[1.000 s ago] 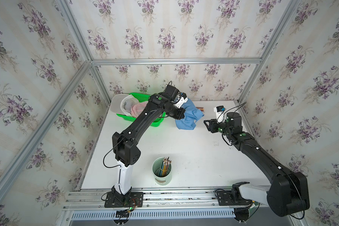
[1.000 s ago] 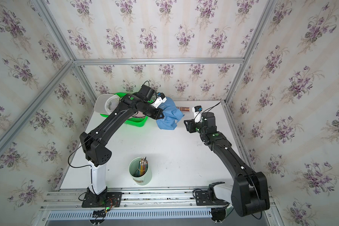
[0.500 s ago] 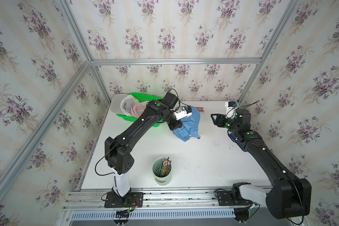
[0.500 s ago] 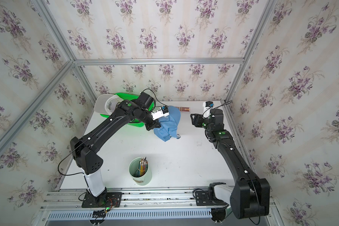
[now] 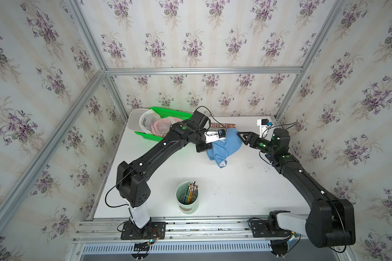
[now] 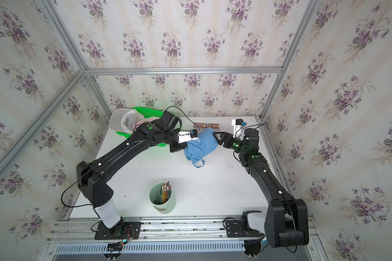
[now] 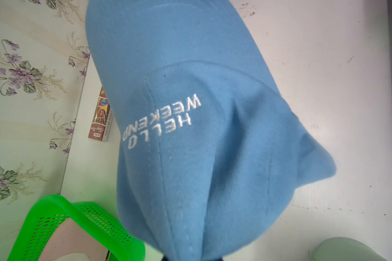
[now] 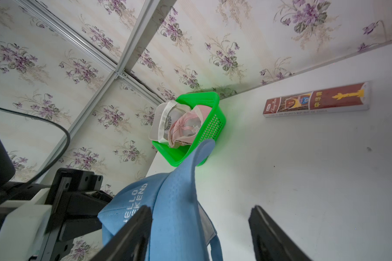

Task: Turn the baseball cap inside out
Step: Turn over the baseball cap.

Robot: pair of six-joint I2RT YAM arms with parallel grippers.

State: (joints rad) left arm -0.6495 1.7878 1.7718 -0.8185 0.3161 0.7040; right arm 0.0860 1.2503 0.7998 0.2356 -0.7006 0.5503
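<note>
Blue baseball cap [image 5: 226,146] hangs over the table's [image 5: 231,194] 1 o'clock area, pinched by the closed left gripper [image 5: 209,151]. Its lettering faces outward, so the inversion looks unstarted. At its 3 o'clock the right gripper [image 5: 241,137] gapes wide, empty.

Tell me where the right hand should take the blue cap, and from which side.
Grip the stiff brim of the blue cap, coming in from the robot's right, roughly level. The shut left hand holds the soft crown, so the brim points at the open right hand; its flat edge probably fits between the jaws best.
</note>
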